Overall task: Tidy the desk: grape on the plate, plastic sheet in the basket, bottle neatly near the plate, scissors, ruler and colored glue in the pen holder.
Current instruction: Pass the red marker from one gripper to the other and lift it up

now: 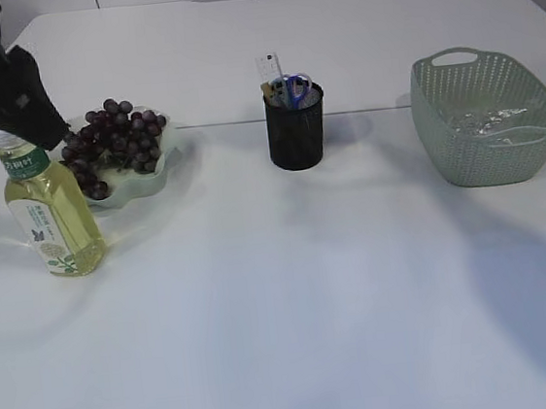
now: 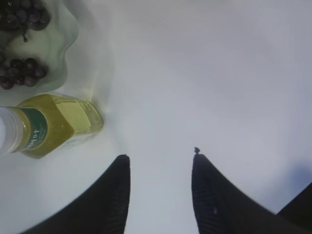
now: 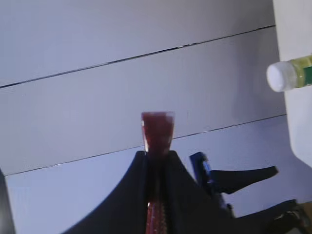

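- Colored glue [image 3: 157,127]: dark red tube clamped between the right gripper [image 3: 157,161] jaws, its flat end sticking out past the tips. Right wrist view only; that gripper is not in the exterior view.
- Bottle [image 1: 47,213]: upright on the table [image 1: 293,300], yellow liquid, green label, just in front of and left of the plate [image 1: 157,173]. Its white cap shows at the right edge of the right wrist view.
- Left gripper [image 2: 161,158]: jaws apart, nothing between them, hanging over bare table just beside the bottle. In the exterior view only a dark arm mass at top left; it covers the bottle's cap.
- Grape [image 1: 115,143]: dark bunch lying on the pale green plate.
- Pen holder [image 1: 296,129]: black mesh cup, mid-table. Scissors [image 1: 296,87] with blue handles and a ruler [image 1: 270,69] stand in it.
- Basket [image 1: 487,118]: green, perforated, far right. Something clear and crinkled lies inside, probably the plastic sheet [image 1: 485,126]; hard to make out.
- Right wrist view, lower right: dark shapes and a blue part, cut off, can't identify.
- Surface: white tables with a seam running behind the plate and holder. White wall panels behind; a black cable loop at the top edge.
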`<state>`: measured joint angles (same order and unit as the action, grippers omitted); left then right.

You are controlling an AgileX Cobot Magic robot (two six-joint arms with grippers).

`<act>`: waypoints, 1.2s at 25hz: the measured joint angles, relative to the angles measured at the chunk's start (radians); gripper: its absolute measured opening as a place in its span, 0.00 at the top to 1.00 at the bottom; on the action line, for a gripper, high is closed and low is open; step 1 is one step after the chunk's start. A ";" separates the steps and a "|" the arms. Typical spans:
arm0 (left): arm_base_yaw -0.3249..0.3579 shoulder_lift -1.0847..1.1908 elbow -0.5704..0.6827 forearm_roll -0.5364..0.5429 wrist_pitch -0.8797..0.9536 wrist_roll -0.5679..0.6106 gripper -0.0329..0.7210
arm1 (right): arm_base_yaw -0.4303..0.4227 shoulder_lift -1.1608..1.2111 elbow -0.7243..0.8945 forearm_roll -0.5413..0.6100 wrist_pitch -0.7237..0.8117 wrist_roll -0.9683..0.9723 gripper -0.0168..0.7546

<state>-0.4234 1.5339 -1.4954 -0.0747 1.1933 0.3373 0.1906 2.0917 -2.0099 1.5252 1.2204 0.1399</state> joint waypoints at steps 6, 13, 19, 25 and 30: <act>0.000 0.000 0.117 0.069 -0.226 0.020 0.55 | 0.000 0.000 0.000 0.158 -0.004 -0.021 0.93; 0.000 -0.016 0.305 0.133 -0.679 0.024 0.55 | -0.001 0.000 -0.004 0.228 -0.006 -0.037 0.93; 0.000 -0.025 0.497 0.118 -1.175 0.024 0.55 | -0.001 0.000 -0.004 0.228 -0.007 -0.037 0.93; 0.000 -0.025 0.711 0.053 -1.812 0.025 0.55 | -0.001 0.000 -0.004 0.229 -0.009 -0.039 0.93; 0.000 -0.030 0.757 0.092 -2.086 0.014 0.55 | -0.001 0.000 -0.004 0.230 -0.009 -0.039 0.93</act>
<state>-0.4234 1.5034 -0.7379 0.0174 -0.8930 0.3514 0.1892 2.0917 -2.0138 1.7555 1.2109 0.1005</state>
